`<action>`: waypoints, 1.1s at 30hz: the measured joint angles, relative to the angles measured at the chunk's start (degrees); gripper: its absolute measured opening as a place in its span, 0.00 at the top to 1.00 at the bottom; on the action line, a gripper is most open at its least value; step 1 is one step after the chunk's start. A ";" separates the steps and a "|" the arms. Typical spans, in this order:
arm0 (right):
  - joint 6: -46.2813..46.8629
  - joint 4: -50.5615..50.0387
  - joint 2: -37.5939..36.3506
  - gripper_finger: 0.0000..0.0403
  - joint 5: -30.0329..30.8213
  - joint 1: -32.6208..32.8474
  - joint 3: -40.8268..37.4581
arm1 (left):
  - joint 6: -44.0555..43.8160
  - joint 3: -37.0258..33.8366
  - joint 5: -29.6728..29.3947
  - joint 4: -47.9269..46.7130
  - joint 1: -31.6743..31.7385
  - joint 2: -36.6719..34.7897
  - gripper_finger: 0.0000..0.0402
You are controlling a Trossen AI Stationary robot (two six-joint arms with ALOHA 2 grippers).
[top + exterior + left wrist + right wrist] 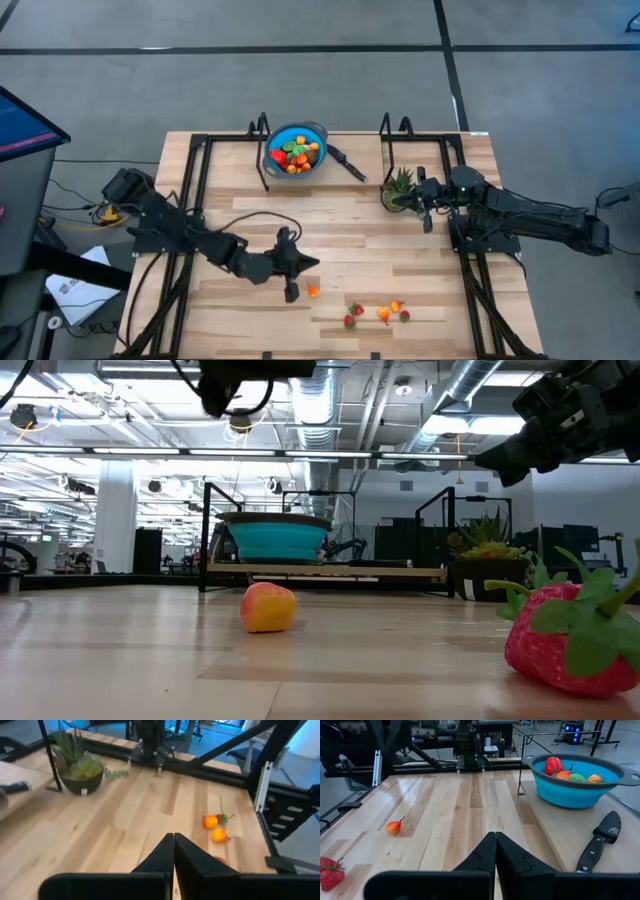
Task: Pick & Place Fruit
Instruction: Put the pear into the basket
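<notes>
Between picks — fruit waits on the table.

Left gripper (292, 290), fingers together and empty, hangs lower centre of the high view just left of an orange fruit (313, 291); more fruit (383, 313) lies to its right, some already in the bowl (274, 139) at upper centre. Next it likely must open and drop over the orange piece. Right gripper (427, 222), fingers together, waits centre right.

fruit in blue bowl (296, 152): red, orange, green pieces sitting heaped | orange piece (313, 291): lying alone on tabletop near front | strawberries and orange pieces (378, 313): lying scattered in loose cluster at front edge
</notes>
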 joint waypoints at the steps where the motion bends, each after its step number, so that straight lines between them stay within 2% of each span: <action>1: 0.00 0.01 -0.01 1.00 -0.02 0.00 0.00 | 0.63 0.51 0.93 -1.06 0.65 -0.88 1.00; 6: 0.00 0.04 -0.02 1.00 -0.02 0.00 0.00 | 4.50 4.75 2.93 -6.96 2.70 -1.84 1.00; 13: -0.03 0.02 -0.02 1.00 0.00 0.00 0.00 | 1.00 9.15 3.26 -17.13 3.00 -1.41 1.00; 20: -0.02 0.02 -0.02 1.00 0.60 0.00 0.00 | -4.57 9.31 3.91 -17.61 2.44 0.23 1.00; 25: -0.74 0.04 -0.01 1.00 0.62 0.00 0.00 | -4.90 9.40 6.29 -13.07 2.00 4.42 1.00; 33: -1.22 0.05 0.00 1.00 0.66 -0.02 0.00 | -3.00 18.10 6.66 -15.39 0.63 11.26 1.00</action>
